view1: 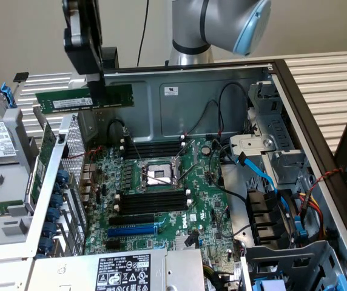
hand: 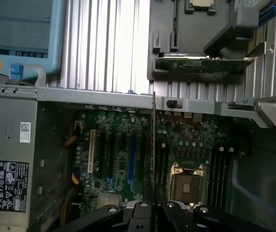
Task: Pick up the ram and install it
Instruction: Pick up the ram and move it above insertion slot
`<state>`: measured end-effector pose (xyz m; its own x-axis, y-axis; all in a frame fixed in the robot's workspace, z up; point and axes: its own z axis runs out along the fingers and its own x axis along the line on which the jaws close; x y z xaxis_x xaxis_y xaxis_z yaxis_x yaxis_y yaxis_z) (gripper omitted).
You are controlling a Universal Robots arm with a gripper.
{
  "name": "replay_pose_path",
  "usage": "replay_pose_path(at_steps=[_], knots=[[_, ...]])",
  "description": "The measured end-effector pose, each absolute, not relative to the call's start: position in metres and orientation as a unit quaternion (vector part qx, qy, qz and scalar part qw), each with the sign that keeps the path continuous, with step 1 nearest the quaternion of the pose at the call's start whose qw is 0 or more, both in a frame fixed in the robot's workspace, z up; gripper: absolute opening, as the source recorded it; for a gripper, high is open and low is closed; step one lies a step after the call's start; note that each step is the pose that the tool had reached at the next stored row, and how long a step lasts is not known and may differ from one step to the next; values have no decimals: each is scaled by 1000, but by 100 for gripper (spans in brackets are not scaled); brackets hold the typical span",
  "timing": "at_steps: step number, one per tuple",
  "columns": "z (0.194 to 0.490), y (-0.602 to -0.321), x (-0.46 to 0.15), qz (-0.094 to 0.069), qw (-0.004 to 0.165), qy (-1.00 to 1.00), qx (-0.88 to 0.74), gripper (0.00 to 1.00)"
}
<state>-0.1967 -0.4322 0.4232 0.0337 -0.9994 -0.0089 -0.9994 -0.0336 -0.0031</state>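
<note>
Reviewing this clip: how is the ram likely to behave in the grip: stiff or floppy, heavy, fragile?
The ram looks stiff: the fingers clamp it near its middle and neither end droops. It is probably light for its length, since it appears as a thin edge in the wrist view. That thinness suggests it may be fragile if pushed sideways.

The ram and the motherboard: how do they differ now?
The ram is a long narrow stick; the motherboard is a wide board. The ram hangs above the case, clamped on edge by the gripper; the motherboard lies flat inside the case. The ram carries a white label; the motherboard carries black slots. Both are green circuit boards.
</note>
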Motion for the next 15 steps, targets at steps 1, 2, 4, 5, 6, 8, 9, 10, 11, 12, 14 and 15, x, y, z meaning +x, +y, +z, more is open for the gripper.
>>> replay_pose_path(at_steps=[1,2,4,5,6,8,9,10,11,12,14,15], knots=[[422,-431,-192,2,4,695,-719,13],[422,-430,-187,2,4,695,-719,13],[420,-429,-178,3,4,695,-719,13],[419,-427,-174,3,4,695,-719,13],[418,-426,-169,3,4,695,-719,13],[416,-422,-161,3,4,695,-719,13],[416,-420,-157,3,4,695,-719,13],[415,-417,-154,3,4,695,-719,13],[415,-414,-152,3,4,695,-719,13],[415,-411,-150,3,4,695,-719,13],[414,-404,-147,3,3,695,-719,13],[414,-400,-146,3,4,695,-719,13]])
